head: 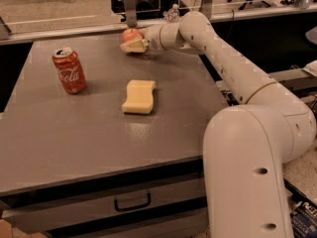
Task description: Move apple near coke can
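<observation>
Apple (pixel 130 33) ground, my table (pixel 74 148): grey flat top, with a drawer (pixel 99 207) and its dark handle (pixel 132 202) under the near edge.
My arm (pixel 247 83): white, reaching from the right across to the far edge.
Coke can (pixel 69 71): red, upright at the left, well apart from the apple.
Sponge (pixel 138 96): pale yellow, flat at mid-table, touching nothing.
My gripper (pixel 132 39): at the table's far edge, closing on the apple, one pale finger (pixel 133 46) across its front.
Apple itself: reddish, between my closing fingers; whether it touches the top, I cannot tell.
</observation>
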Motion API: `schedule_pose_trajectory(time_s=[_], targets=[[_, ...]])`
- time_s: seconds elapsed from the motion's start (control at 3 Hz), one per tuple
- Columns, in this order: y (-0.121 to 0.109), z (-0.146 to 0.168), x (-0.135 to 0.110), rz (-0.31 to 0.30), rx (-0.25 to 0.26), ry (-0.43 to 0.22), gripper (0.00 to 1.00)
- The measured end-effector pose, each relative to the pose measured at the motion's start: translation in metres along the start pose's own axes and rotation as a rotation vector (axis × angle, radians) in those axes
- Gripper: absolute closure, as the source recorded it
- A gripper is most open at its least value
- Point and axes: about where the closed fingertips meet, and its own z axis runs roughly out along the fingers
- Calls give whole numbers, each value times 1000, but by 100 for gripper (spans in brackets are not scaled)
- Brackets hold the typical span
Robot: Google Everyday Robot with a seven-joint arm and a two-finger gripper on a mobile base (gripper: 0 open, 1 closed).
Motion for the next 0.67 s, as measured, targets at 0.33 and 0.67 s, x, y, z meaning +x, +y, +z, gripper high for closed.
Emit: schedule_pose_trajectory(time_s=[0.33, 0.67], targets=[[15, -18, -17, 12, -83, -31, 70], [41, -45, -37, 1, -206, -73, 99]])
